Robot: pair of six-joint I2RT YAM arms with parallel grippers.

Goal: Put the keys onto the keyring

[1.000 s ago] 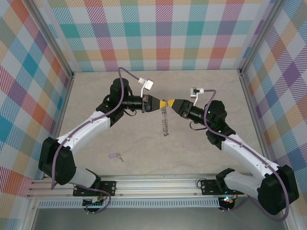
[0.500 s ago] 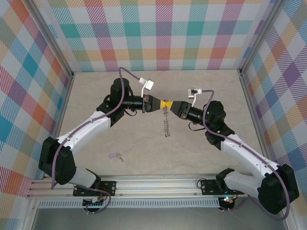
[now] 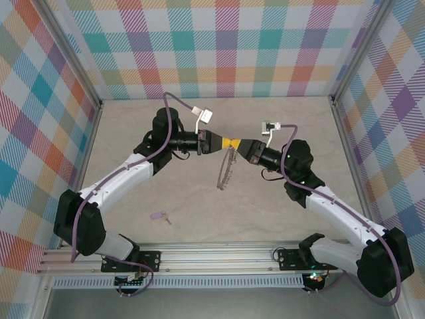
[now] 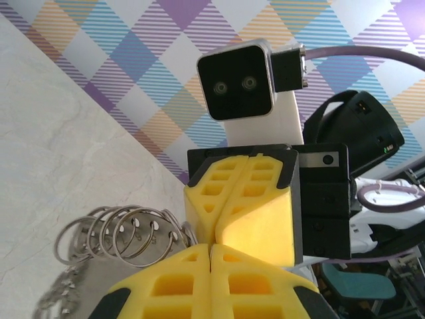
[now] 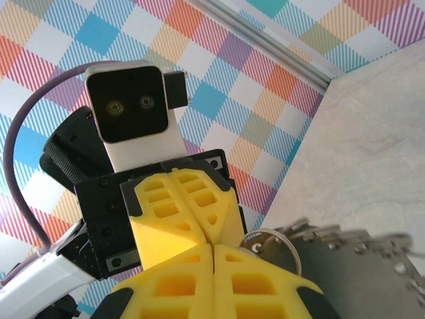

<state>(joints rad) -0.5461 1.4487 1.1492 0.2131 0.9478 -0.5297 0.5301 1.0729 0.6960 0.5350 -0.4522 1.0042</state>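
The left gripper (image 3: 224,141) and right gripper (image 3: 240,145) meet tip to tip above the middle of the table (image 3: 133,133). Both arms are bent at the elbow and reach inward, wrists level, so the two form a shallow arch. Each gripper has blocky yellow plastic fingers (image 4: 166,286) with square moulded pockets, set in black housings. Both pairs are pressed flat together with only a thin seam between them.

The keyring (image 3: 226,170) is pinched at its top where the tips meet. It hangs in the air below them as a thin silver-grey metal hoop, tilted with its lower end towards the left arm. The left wrist view shows its edge as a row of small overlapping wire loops (image 4: 133,232), shiny and round. In the right wrist view the hoop is a grey blur.

The key (image 3: 158,216), with a lilac head and a short metal blade, lies flat on the pale marbled table. It is well apart from the hoop, near the left arm's base. Plaid walls (image 3: 219,46) in many colours surround the table.
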